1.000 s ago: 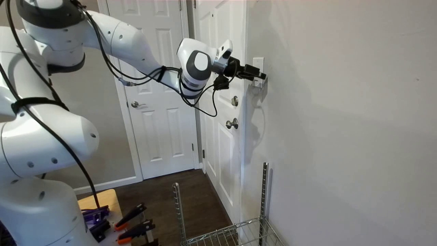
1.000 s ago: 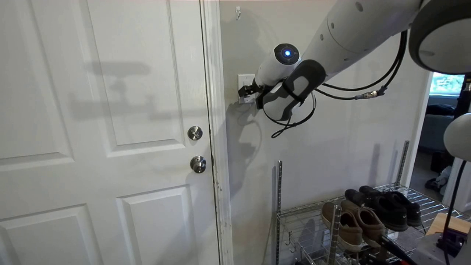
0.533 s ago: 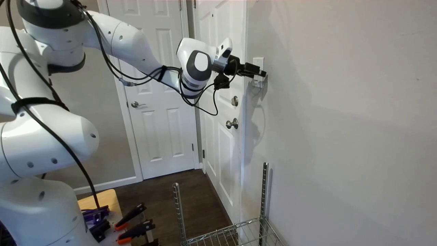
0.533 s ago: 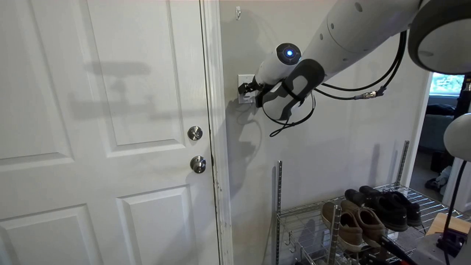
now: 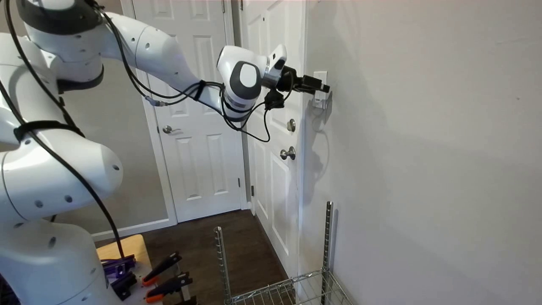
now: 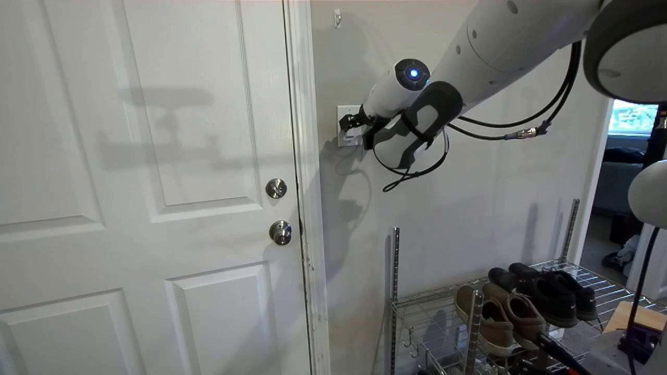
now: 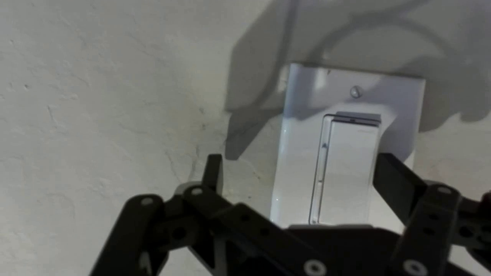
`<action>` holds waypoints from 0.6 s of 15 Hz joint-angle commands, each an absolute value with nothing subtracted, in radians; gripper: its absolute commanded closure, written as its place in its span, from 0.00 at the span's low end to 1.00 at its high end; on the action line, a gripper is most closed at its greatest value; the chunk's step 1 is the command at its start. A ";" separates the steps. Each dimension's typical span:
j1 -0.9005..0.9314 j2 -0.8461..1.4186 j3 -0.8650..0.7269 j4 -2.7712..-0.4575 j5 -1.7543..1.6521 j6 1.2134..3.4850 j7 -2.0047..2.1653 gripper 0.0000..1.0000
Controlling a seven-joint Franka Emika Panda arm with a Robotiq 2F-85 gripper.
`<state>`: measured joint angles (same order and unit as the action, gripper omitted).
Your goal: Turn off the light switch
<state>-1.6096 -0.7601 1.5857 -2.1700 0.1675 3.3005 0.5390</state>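
The light switch is a white upright wall plate with a wide paddle (image 7: 347, 165) in the wrist view. Its top part also shows in both exterior views (image 5: 320, 77) (image 6: 348, 111). My gripper (image 7: 300, 165) is open and empty, facing the wall. In the wrist view its right finger (image 7: 397, 188) overlaps the plate by the paddle's right edge. Its left finger (image 7: 212, 172) is over bare wall, left of the plate. The plate's lower end is hidden behind the gripper. In both exterior views the gripper (image 5: 325, 88) (image 6: 345, 123) is at the plate's mid-height; I cannot tell whether it touches.
A white door with a round metal knob (image 6: 280, 233) and a deadbolt (image 6: 276, 188) stands beside the switch. Below is a wire rack (image 6: 427, 307) with upright metal posts and several shoes (image 6: 521, 312). Black clamps (image 5: 169, 286) are by the robot's base.
My gripper has risen slightly along the switch plate, and more of the plate's lower part shows below it. It remains in front of the plate.
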 commanded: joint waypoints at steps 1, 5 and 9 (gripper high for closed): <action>-1.551 -0.755 1.541 -2.222 0.210 3.328 0.477 0.00; -1.523 -0.753 1.518 -2.247 0.209 3.325 0.478 0.00; -1.534 -0.750 1.526 -2.260 0.206 3.327 0.481 0.00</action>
